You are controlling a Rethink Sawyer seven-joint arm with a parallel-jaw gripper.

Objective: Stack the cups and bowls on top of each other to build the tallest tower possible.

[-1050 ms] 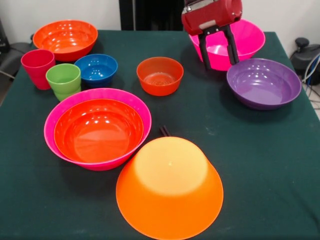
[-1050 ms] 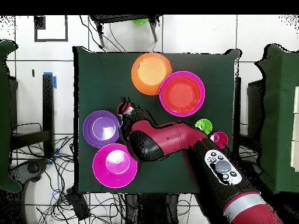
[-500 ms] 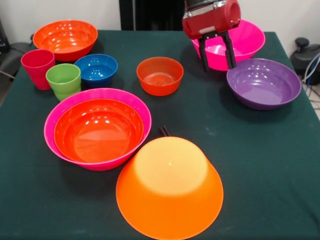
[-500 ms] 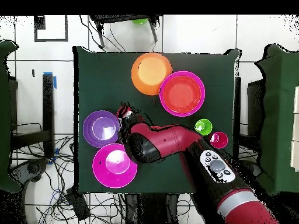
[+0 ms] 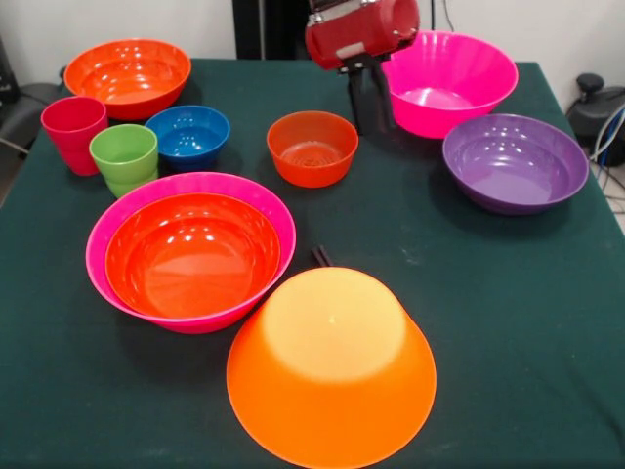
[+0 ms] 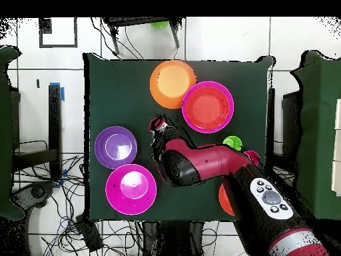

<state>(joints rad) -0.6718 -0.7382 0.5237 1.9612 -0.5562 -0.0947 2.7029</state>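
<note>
Reaching down from twelve o'clock in the front view: red arm (image 5: 363, 27), gripper (image 5: 372, 125) hanging between small orange-red bowl (image 5: 312, 148) and empty magenta bowl (image 5: 448, 82); finger spread impossible to tell. Sitting at eight o'clock: tower (image 5: 191, 251), red-orange bowl nesting in magenta. Standing at ten o'clock: two cups (image 5: 123, 157).

Bowls counted: eight. These comprise two magenta (image 5: 451, 78) (image 5: 117, 220), two red-orange (image 5: 128, 73) (image 5: 192, 254), one light orange (image 5: 331, 366), one purple (image 5: 515, 161), one blue (image 5: 187, 132), one small orange-red (image 5: 312, 147). Cups counted: two, one red-pink (image 5: 73, 132) and one lime green (image 5: 124, 156).
</note>
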